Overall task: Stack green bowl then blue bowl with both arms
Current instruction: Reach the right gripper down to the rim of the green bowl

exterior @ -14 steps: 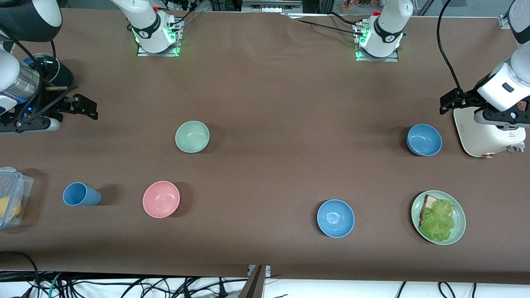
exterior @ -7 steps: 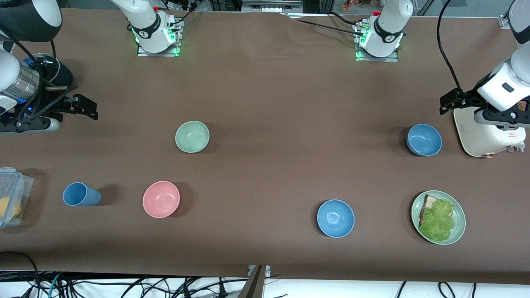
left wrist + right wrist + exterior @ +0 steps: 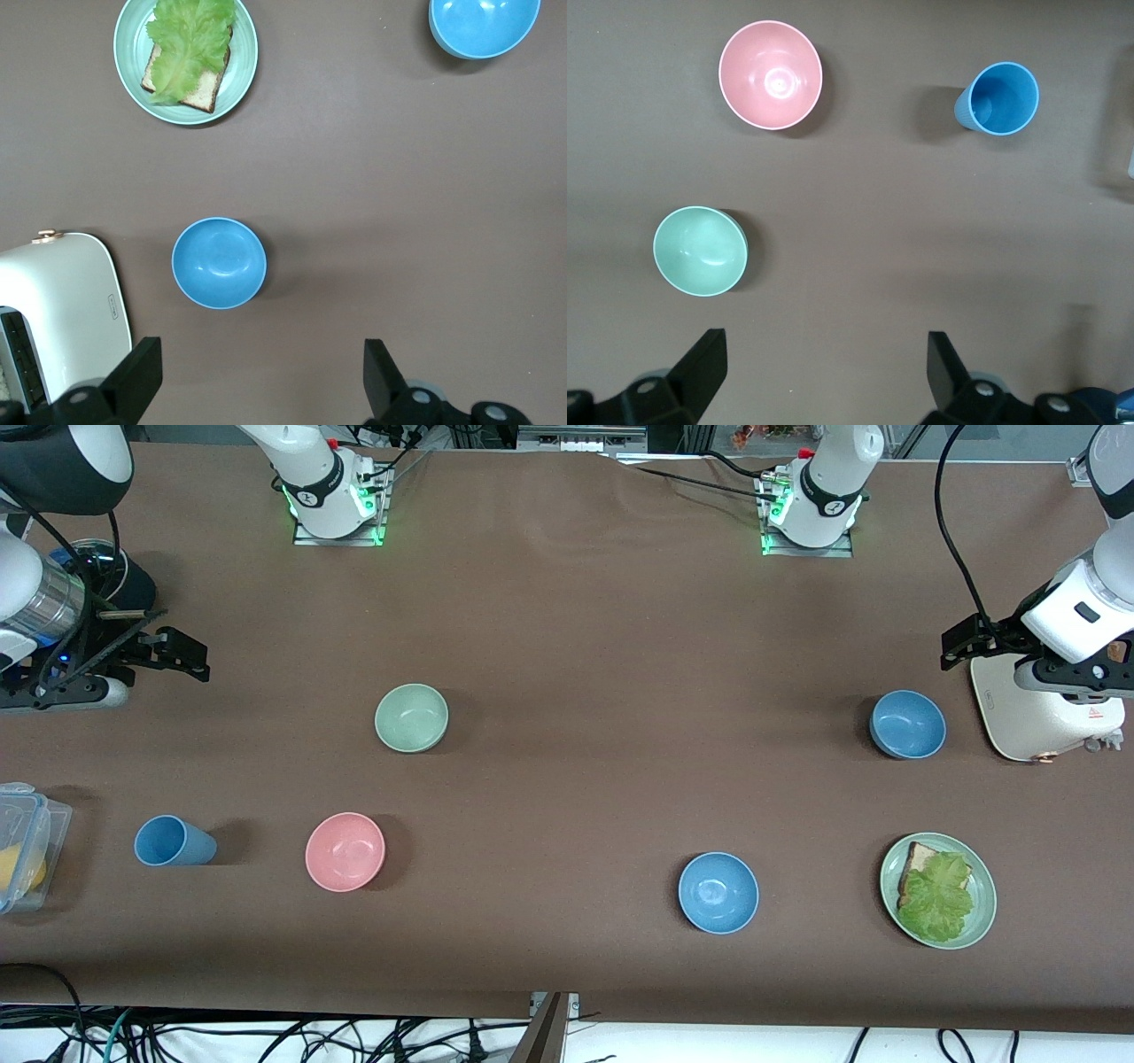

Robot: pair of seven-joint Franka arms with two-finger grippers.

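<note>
Nothing has moved; both grippers, left gripper (image 3: 257,381) and right gripper (image 3: 824,376), hang open, half cropped.

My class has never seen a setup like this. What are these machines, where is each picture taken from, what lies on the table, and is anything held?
Two white robot arms stand at a brown table. One picture looks down from across it; the others come from cameras on each wrist. The right gripper and left gripper wait open at their own ends, holding nothing. On the table: a green bowl, a pink bowl, a blue cup, two blue bowls, a plate with bread and lettuce, a toaster, a clear box.
</note>
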